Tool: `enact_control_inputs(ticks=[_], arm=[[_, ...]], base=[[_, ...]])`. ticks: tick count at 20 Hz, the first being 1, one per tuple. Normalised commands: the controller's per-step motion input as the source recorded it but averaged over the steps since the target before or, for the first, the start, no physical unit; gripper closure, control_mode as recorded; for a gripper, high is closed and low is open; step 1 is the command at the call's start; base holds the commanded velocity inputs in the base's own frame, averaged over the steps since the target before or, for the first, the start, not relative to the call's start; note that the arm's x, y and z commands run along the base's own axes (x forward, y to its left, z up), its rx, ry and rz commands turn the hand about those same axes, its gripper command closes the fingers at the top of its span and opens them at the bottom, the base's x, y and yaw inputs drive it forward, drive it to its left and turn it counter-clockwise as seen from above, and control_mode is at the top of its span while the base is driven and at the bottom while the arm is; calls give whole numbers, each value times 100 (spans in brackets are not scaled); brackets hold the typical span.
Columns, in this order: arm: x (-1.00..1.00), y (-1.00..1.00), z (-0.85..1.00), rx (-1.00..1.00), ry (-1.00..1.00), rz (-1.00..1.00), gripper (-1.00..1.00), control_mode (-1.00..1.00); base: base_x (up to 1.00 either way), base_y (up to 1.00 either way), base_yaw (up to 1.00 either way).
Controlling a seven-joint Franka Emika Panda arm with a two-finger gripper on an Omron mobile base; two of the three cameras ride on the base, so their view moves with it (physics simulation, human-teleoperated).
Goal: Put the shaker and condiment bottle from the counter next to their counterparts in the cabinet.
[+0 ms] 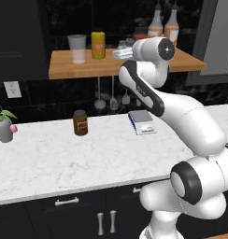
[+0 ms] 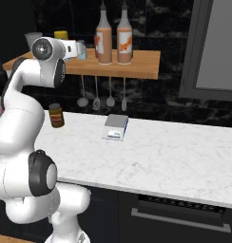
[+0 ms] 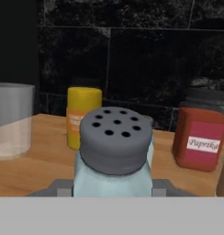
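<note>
Hand view: the shaker (image 3: 114, 156) is gripped between the closed fingers of the gripper (image 3: 114, 189), held over the cabinet (image 3: 36, 167) plank. Open wood is seen to its left, bounded by a clear glass (image 3: 12, 120). Behind stand a yellow canister (image 3: 81, 114) and a red paprika jar (image 3: 202, 137). The two condiment bottles (image 2: 114, 38) are not shown here, standing together near the shelf's right end; the shaker's lower body is cut off.
</note>
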Motion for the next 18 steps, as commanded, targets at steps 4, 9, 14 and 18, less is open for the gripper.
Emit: enact_control_inputs(ticks=[4, 9, 14, 18], arm=[[14, 8, -3, 0, 0, 0, 100, -100], [15, 13, -13, 0, 4, 0, 100, -100], [13, 4, -11, 0, 2, 1, 100, -100], [3, 0, -6, 0, 0, 0, 100, -100]], base=[[0, 0, 0], [0, 0, 0], [0, 0, 0], [0, 0, 0]])
